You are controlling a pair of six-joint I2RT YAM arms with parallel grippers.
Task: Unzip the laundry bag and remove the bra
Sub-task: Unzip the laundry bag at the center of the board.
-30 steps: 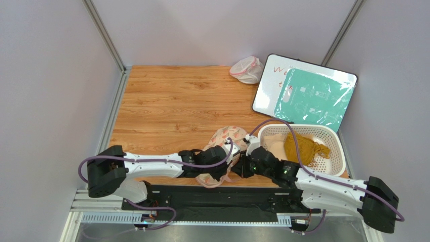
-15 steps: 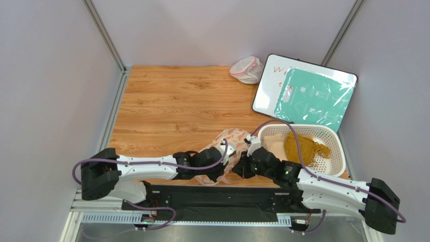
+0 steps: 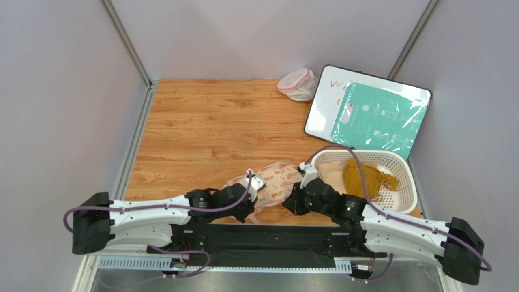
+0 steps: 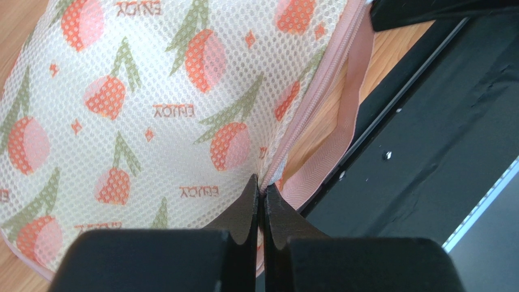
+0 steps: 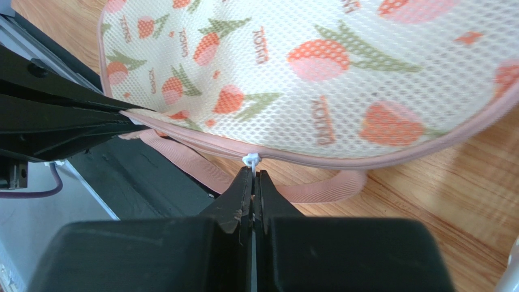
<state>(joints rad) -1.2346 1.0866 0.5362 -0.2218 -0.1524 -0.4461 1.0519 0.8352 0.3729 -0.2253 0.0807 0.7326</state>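
Wooden table (image 3: pixel 213 121) — laundry bag (image 3: pixel 277 181), basket (image 3: pixel 390 154), whiteboard (image 3: pixel 326 118), mesh pouch (image 3: pixel 298 84).

Cream mesh laundry bag (image 3: pixel 277 182), tulip print, pink edging, zipped edge held up by both grippers

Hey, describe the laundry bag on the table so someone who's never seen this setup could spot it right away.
Look at the near edge of the wooden table, just left of the white basket. The laundry bag is there: an oval cream mesh pouch with pink edging. Its orange-pink tulip print sets it apart from the plain white mesh pouch at the far edge.
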